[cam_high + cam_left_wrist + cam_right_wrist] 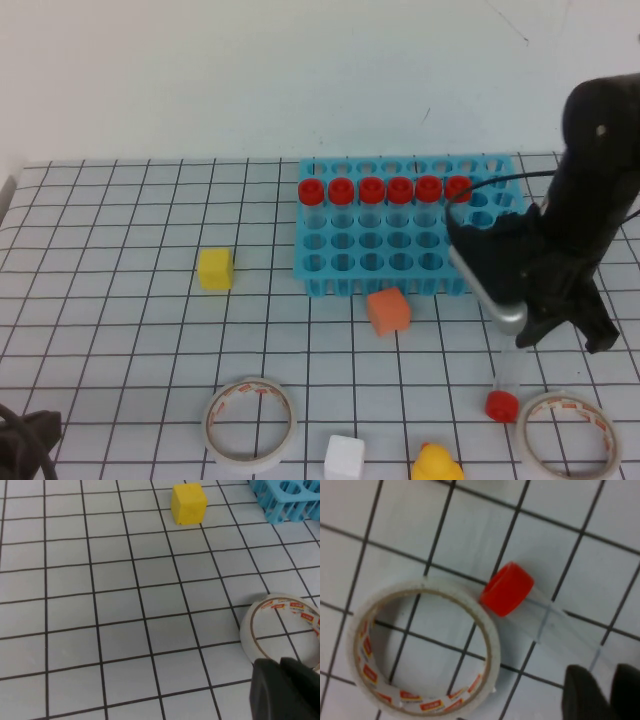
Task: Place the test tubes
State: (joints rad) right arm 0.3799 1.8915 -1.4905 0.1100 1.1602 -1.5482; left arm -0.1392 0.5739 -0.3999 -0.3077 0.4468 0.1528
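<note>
Two grippers in play! Far left, the left gripper (280,667) sits low over the bench (120,330), fingers pressed together and empty, a tape roll (247,627) just beside it. Across we go: a yellow cube (215,269), then the blue rack (330,285) with six red-capped tubes (371,189) lined up in a far row and an orange cube (388,311) just in front. Over on the right, the loose test tube (510,375) lies on the bench, its red cap right against a second tape roll (357,650). The right gripper (605,672) hangs over its clear end, fingers slightly parted.
</note>
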